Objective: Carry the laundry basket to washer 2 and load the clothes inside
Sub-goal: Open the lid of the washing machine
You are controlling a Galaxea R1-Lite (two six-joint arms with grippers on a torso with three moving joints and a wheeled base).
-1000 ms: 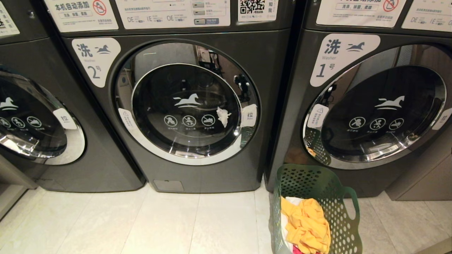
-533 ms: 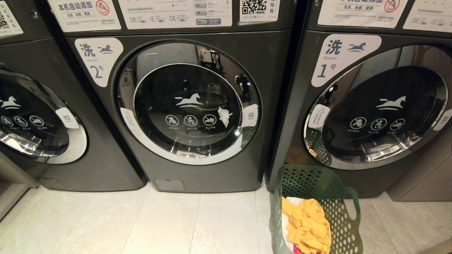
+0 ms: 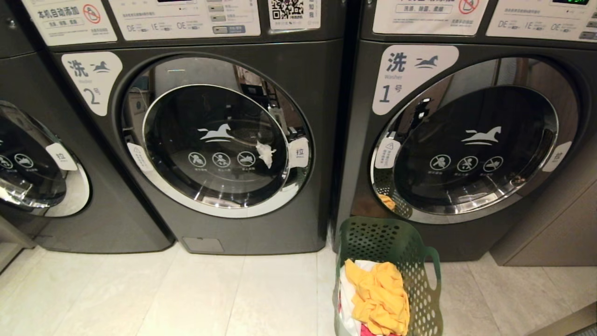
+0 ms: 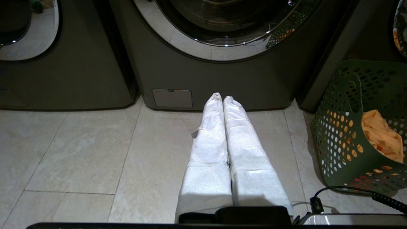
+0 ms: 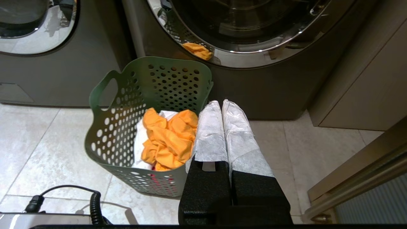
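1. A dark green perforated plastic laundry basket (image 3: 389,275) with a flared rim and oval cut-out handles is seen standing upright on the pale tiled floor (image 3: 186,298), just in front of the dark grey front-loading washer labelled "1" (image 3: 466,140), close to the gap between that machine and its neighbour.
2. The clothes (image 3: 378,298) are held inside the basket: a crumpled mustard-yellow garment lies on top, a white one is seen beneath and beside it, and a small patch of pink-red shows at the bottom edge.
3. Washer 2 (image 3: 214,140), a dark grey front-loader with a round chrome-ringed glass door, a white horse logo and a white label bearing "2", is placed to the basket's left; its door is seen shut.
4. A third grey machine (image 3: 37,163) is partly visible further left.
5. The left gripper (image 4: 222,99) is shown low over the floor in front of washer 2, its white-wrapped fingers pressed together with nothing between them.
6. The right gripper (image 5: 221,104) is shown just beside the basket's rim, its white-wrapped fingers likewise clenched together and empty.
7. Neither gripper is seen touching the basket.
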